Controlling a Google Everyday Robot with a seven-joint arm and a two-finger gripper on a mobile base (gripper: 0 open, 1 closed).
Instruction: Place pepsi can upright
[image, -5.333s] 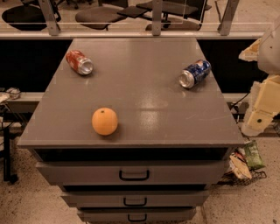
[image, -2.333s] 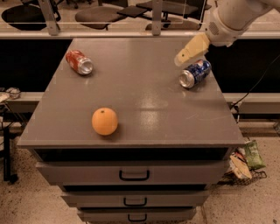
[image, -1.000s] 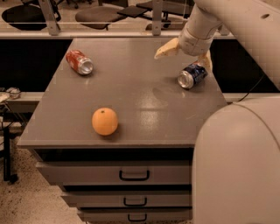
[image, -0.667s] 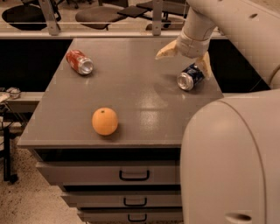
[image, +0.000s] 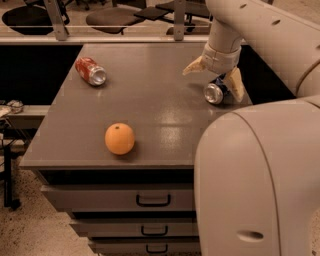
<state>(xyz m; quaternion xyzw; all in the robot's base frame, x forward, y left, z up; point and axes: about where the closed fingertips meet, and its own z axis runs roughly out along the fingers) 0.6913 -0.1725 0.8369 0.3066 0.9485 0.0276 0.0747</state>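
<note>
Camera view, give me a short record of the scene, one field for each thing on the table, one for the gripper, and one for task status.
pepsi can: lying on its side near the table's right edge, silver end towards the camera
gripper: open, low over the pepsi can, one finger on each side of it
red can: lying on its side, far left part of the table
orange: near the front edge, apart from both cans
table: grey top, drawers below
task status: pepsi can not yet upright

The gripper (image: 214, 76), earlier hanging off the right edge of the frame, is now coming down at the upper right over the pepsi can (image: 215, 93), its fingers (image: 235, 84) spreading to either side of it. The arm (image: 250, 175) is filling ever more of the lower right.
</note>
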